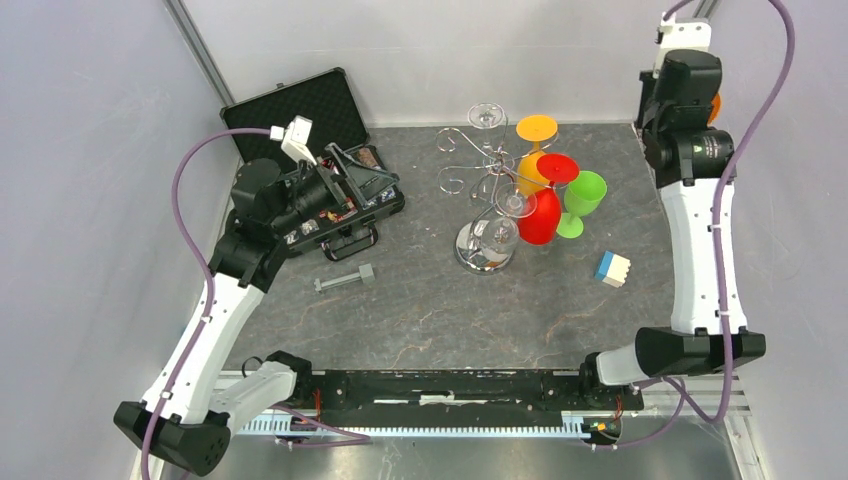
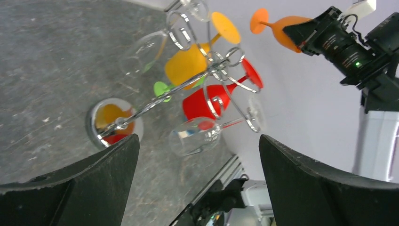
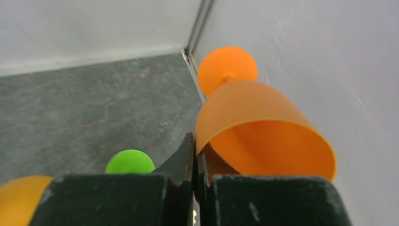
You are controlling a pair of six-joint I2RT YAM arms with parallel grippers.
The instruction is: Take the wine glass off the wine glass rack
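The open black case (image 1: 300, 110) at 10 o'clock is partly hidden under the left gripper (image 2: 197, 188), which is spread wide and empty. The chrome rack (image 1: 487, 250) stands mid-table; a clear glass (image 2: 195, 136) and a red glass (image 2: 202, 101) hang on its hooks. At 1 o'clock the right gripper (image 3: 194, 150) pinches the rim of the translucent orange glass (image 3: 263, 136), clear of the rack.

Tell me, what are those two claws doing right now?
Left claw open, facing rack. Right claw shut on orange wine glass, off the rack. Wall close beside it.
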